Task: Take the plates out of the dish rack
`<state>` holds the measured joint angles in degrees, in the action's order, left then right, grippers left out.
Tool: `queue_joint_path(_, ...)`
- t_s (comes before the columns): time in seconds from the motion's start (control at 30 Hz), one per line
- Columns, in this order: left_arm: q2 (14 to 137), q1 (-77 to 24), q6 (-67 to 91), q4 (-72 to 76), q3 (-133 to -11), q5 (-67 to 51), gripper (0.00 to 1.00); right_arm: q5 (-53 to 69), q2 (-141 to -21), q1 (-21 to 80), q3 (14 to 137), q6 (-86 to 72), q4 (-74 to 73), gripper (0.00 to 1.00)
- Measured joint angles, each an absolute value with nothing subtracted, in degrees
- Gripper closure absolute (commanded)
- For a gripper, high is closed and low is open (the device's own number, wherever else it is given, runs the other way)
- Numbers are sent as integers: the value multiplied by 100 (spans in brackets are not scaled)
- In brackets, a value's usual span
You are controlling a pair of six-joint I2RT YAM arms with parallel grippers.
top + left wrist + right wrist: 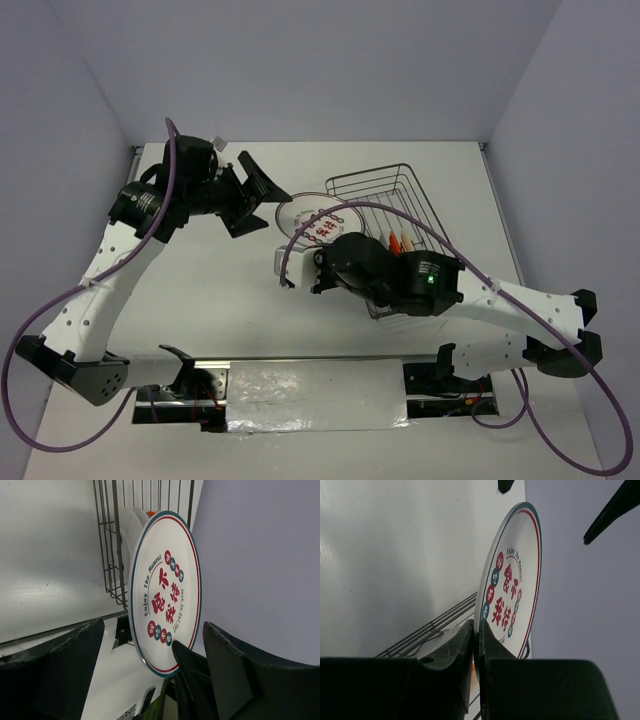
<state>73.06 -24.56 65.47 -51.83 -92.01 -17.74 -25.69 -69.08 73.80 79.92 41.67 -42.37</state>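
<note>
Plate [165,592] clamped in right jaws; left jaws spread wide alongside.

Two arms: one left arm [105,265] and one right arm [520,300]. Each carries one claw, so two in all: the left claw [275,212] and the right claw [476,640]. One dish rack [372,173] sits just right of centre on the one surface [200,300]. One red-marked plate [310,222] is outside the rack, to its left. Inside the rack at least two more show, an orange plate [150,514] and a plain white plate [131,530]; the full number there is hidden. Two purple cables, one left [30,330] and one right [592,400].
</note>
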Motion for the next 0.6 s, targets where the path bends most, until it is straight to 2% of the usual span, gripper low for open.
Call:
queue_joint_path(0.03, 7293, -2449, 6604, -5155, -9139, -1809, 11, -2622, -6960, 7422, 7992, 4235, -4176, 100)
queue_joint_path(0.07, 7277, -2445, 6626, -5131, -9087, -1833, 22, -2663, -7008, 7454, 8005, 4318, -4110, 100)
queue_joint_path(0.13, 7238, -2445, 6661, -5072, -9004, -1848, 34, -2705, -7102, 7509, 8066, 4425, -4003, 100)
queue_joint_path(0.17, 7201, -2445, 6648, -5028, -8938, -1861, 51, -2720, -7144, 7531, 8093, 4469, -3929, 100)
queue_joint_path(0.2, 7153, -2445, 6617, -4991, -8849, -1890, 73, -2746, -7192, 7566, 8114, 4510, -3822, 100)
queue_joint_path(0.27, 7105, -2425, 6632, -4974, -8700, -1839, 94, -2851, -7260, 7631, 8130, 4560, -3717, 100)
queue_joint_path(0.3, 7102, -2397, 6674, -4995, -8656, -1841, 100, -2912, -7288, 7649, 8134, 4565, -3684, 100)
queue_joint_path(0.37, 7131, -2349, 6696, -4987, -8646, -1822, 100, -2995, -7363, 7673, 8125, 4602, -3638, 92)
queue_joint_path(0.4, 7144, -2318, 6659, -5017, -8659, -1811, 100, -3024, -7384, 7673, 8086, 4593, -3568, 82)
queue_joint_path(0.43, 7157, -2281, 6615, -5054, -8676, -1800, 100, -3022, -7384, 7655, 8009, 4578, -3446, 22)
queue_joint_path(0.47, 7172, -2217, 6532, -5100, -8707, -1765, 100, -2993, -7371, 7592, 7920, 4466, -3284, 0)
queue_joint_path(0.6, 7199, -1697, 6058, -5170, -8696, -1459, 100, -2510, -7085, 6945, 7599, 3656, -2812, 0)
